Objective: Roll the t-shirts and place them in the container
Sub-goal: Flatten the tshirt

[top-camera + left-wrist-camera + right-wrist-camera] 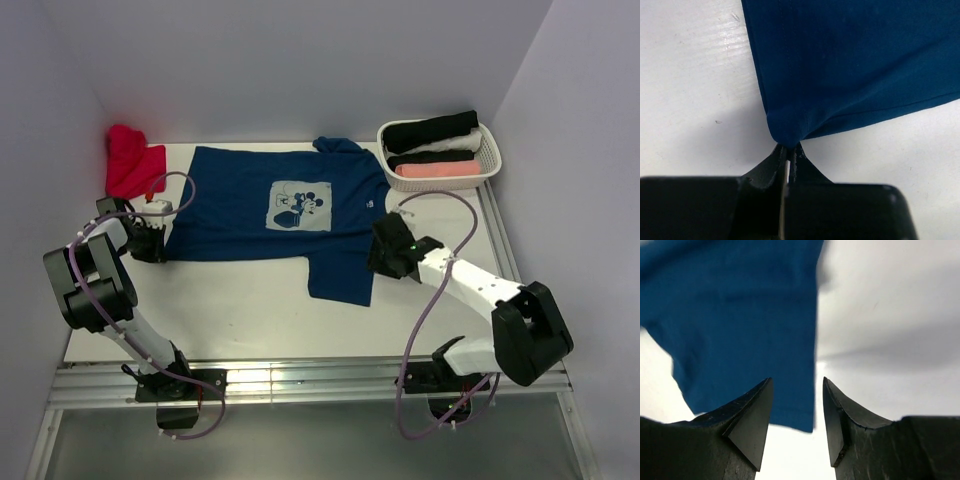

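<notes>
Two arms: both reach in from the near edge of the white table [240,310], one to each side of the spread shirt.
Navy t-shirt [240,215]: lies flat in the middle of the table, neck toward the right, hem toward the left, front side up.
Chest print [300,207]: pale square with a cartoon figure, facing up at the centre of the cloth.
Near sleeve [340,275]: sticks out toward the arms' bases, flat on the table.
Left gripper [789,147]: clenched on the near-left hem corner of the navy t-shirt; the cloth bunches into a small point between the closed fingers.
Right gripper [797,381]: released, jaws spread with nothing between them; it hangs just right of the near sleeve, whose blue edge shows beyond the fingers.
Red t-shirt [132,160]: crumpled in the far-left corner, against the wall.
Basket [445,184]: white, at the far-right corner of the table.
Basket contents: rolled shirts side by side, black roll [432,130] farthest back, white roll [455,146] next, pink roll [437,170] nearest.
</notes>
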`<control>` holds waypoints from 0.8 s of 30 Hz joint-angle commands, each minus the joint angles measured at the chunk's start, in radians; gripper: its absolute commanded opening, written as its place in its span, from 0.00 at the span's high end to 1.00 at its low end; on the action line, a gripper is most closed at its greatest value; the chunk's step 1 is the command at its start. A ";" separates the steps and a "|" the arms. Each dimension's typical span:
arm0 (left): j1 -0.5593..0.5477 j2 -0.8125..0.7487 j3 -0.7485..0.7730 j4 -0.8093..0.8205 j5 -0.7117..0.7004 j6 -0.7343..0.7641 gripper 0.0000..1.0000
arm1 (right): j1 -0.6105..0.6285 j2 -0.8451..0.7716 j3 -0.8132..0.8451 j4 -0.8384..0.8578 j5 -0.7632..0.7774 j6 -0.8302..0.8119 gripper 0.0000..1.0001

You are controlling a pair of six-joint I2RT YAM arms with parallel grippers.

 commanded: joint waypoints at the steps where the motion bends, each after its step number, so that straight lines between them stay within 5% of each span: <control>1: 0.005 -0.013 -0.033 -0.046 -0.001 0.028 1.00 | 0.083 -0.009 -0.068 -0.003 0.028 0.092 0.48; 14: 0.002 -0.033 -0.051 -0.046 -0.010 0.023 1.00 | 0.220 -0.031 -0.216 0.076 0.020 0.240 0.53; 24: 0.002 -0.061 -0.060 -0.049 -0.037 0.032 1.00 | 0.295 -0.093 -0.237 0.003 0.078 0.324 0.96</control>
